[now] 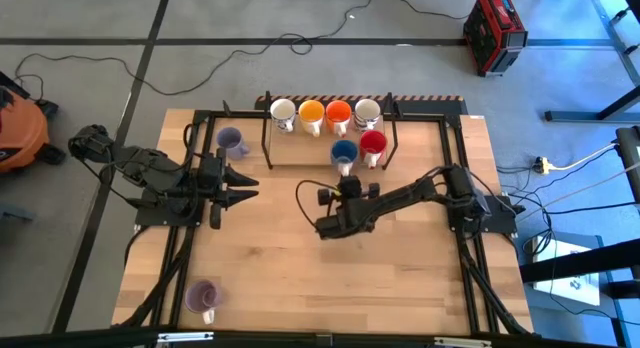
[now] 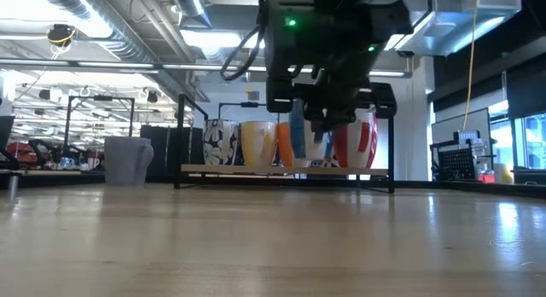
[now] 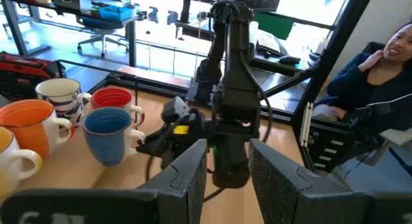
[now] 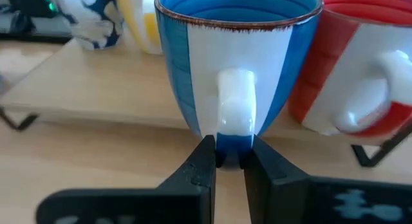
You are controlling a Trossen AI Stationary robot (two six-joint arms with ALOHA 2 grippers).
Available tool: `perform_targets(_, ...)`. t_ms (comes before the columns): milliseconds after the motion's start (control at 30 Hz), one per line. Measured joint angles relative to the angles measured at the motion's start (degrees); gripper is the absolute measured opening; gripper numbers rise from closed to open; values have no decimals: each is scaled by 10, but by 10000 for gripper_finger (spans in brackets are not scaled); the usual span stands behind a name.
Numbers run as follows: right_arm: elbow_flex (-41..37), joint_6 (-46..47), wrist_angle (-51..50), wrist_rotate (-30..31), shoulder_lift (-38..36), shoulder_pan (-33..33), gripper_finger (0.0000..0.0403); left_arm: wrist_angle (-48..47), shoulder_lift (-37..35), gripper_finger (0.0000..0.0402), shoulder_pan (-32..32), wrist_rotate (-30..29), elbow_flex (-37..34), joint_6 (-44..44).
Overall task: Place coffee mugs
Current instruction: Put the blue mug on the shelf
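Note:
Six mugs stand on a low wooden rack [image 1: 300, 148] at the table's far side: white [image 1: 283, 110], yellow-orange [image 1: 311, 112], orange-red [image 1: 338, 113] and cream [image 1: 367, 110] in the back row, blue [image 1: 344, 152] and red [image 1: 373, 142] in front. One pale purple mug [image 1: 231, 140] stands on the table left of the rack. The other [image 1: 203, 296] is near the front left corner. My right gripper [image 1: 345, 180] is just near of the blue mug [image 4: 238, 63], shut on its handle. My left gripper [image 1: 243, 185] hovers open at the table's left, touching nothing. My right gripper pinches the lower end of the blue mug's white handle [image 4: 235, 124] between its two fingertips [image 4: 205, 161]. The fingers come level from the table's near side, pointing toward the far edge. The mug is upright beside the red mug [image 4: 360, 69]; the fingers hide its base.
The rack has black metal posts [image 1: 266, 138] and feet at its ends. Black frame rails run along the table's left and right sides [image 1: 455, 248]. Bare wood spreads across the table's middle and near half. A seated person [image 3: 380, 89] shows beyond the table in the left wrist view.

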Motion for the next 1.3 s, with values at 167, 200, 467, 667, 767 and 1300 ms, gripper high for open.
perform_targets(167,0,-2,3,0,0,-20,31,0,0,110,0,0,0,0)
perform_targets(200,0,-2,5,-2,0,-24,31,0,0,110,0,0,0,0)
perform_targets(467,0,-18,9,-27,0,-43,35,0,0,110,0,0,0,0)
perform_targets(667,0,-25,11,-24,0,-50,35,0,0,110,0,0,0,0)
perform_targets(767,0,-48,31,-24,0,-54,40,0,0,110,0,0,0,0)
perform_targets(1300,0,-109,83,-34,0,-70,60,0,0,110,0,1,0,-1)
